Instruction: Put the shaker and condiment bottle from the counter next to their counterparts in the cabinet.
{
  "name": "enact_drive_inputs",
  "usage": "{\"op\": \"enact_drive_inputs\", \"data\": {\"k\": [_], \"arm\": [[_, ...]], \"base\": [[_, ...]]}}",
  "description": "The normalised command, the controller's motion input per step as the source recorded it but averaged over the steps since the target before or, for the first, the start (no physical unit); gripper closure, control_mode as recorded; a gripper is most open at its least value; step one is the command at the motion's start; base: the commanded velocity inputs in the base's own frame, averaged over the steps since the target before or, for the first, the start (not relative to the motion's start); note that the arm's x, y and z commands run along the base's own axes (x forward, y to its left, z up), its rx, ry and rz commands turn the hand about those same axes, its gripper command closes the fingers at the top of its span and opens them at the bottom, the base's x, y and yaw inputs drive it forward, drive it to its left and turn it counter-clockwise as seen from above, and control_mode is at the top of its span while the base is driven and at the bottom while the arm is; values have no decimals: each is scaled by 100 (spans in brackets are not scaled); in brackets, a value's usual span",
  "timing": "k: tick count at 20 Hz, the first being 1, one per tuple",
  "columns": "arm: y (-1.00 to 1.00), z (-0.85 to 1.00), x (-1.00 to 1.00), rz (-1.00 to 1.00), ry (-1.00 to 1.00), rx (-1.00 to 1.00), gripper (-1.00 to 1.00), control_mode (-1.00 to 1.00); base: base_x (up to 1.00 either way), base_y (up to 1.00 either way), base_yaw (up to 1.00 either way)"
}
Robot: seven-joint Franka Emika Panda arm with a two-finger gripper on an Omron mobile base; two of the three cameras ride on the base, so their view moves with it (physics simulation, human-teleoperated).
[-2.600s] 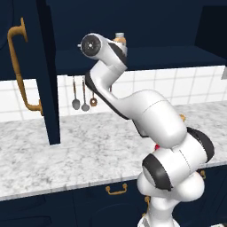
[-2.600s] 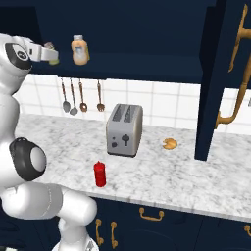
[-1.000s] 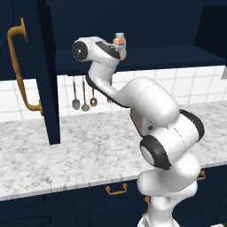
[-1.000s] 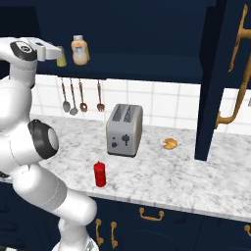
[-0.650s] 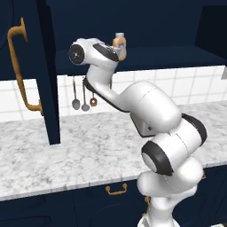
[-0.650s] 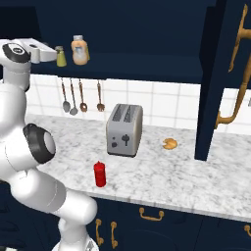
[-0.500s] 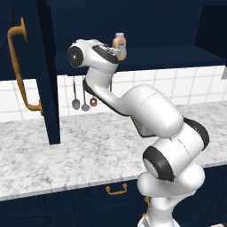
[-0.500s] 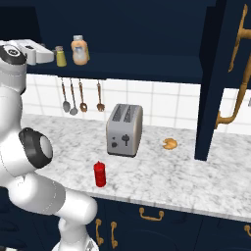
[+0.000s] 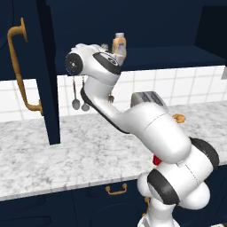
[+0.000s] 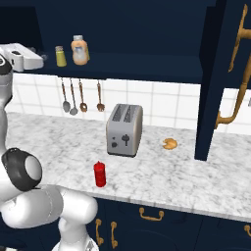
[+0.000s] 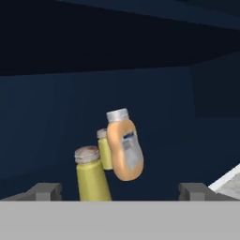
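Shaker (image 10: 61,56) stands upright on the cabinet (image 10: 147,29) shelf, just left of the peach-orange bottle (image 10: 79,50). The gripper (image 10: 43,57) sits just left of the shaker at shelf height, and from the right base camera a small gap shows between them.

Hand camera: two finger tips (image 11: 44,191) stand wide apart at the bottom, the jaws fully spread and holding nothing. Between them, nearest, a yellow-olive shaker (image 11: 91,176) with a grey cap. Behind it a second small yellow cylinder (image 11: 105,149), partly hidden by the peach-orange bottle (image 11: 124,145). The right base camera shows only one yellow cylinder beside that bottle, so which of the two it is I cannot tell.

Left base camera: the arm's upper links cover the shaker; the peach-orange bottle (image 9: 119,44) shows above the wrist.

Red bottle (image 10: 100,174) stands upright on the counter (image 10: 162,181), near its front edge, in front and to the left of the toaster (image 10: 124,130). In the left base view only a red sliver (image 9: 156,160) shows behind the arm.

A small orange pastry (image 10: 169,143) lies right of the toaster. Four utensils (image 10: 81,98) hang on the tiled wall below the shelf. Cabinet door (image 10: 223,78) stands open at the right, with a brass handle (image 10: 234,73).
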Motion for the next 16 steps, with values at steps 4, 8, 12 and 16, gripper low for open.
{"op": "enact_drive_inputs", "data": {"k": [4, 8, 12, 16], "arm": [[0, -35, -72, 0, 1, -3, -100, -100], [-24, -64, -83, 4, 6, -14, -100, -100], [-44, -71, -89, 20, 0, -12, -100, -100], [-63, -65, -76, 28, 0, -11, -100, -100]], "base": [[0, 0, 0], [0, 0, 0], [0, 0, 0], [0, 0, 0]]}}
